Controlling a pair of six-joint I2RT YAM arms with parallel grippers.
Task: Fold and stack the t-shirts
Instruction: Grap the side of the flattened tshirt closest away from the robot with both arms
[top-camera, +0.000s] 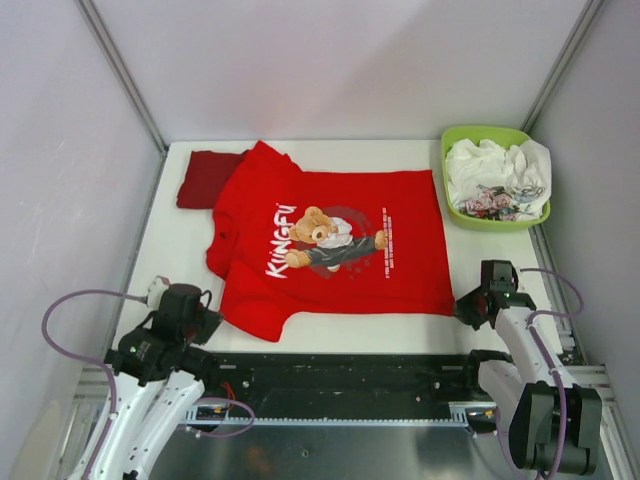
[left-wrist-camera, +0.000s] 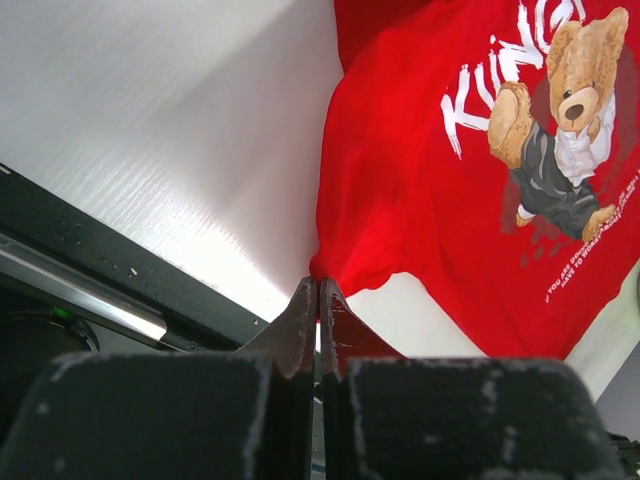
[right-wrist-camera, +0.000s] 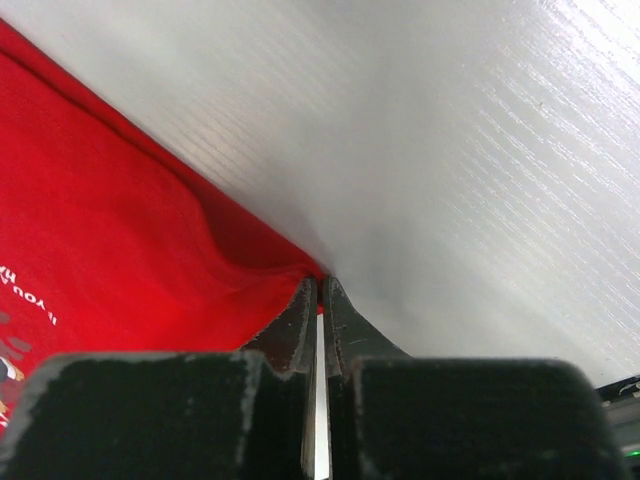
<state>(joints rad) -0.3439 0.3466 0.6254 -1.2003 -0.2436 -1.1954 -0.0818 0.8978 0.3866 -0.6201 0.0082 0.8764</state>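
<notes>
White table (top-camera: 180, 262) carries a spread bright red tee (top-camera: 400, 270), a darker red tee (top-camera: 203, 178), a green basket (top-camera: 445, 180)

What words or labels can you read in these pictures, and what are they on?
"KUNGFU": white letters on the bright red t-shirt, beside the cartoon bear.
The small white lines right of the bear: too small to read.
The printed cloth in the green basket: nothing readable.

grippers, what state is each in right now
left gripper: closed, pinching a corner of the KUNGFU t-shirt
right gripper: closed, pinching that t-shirt's hem corner
</notes>
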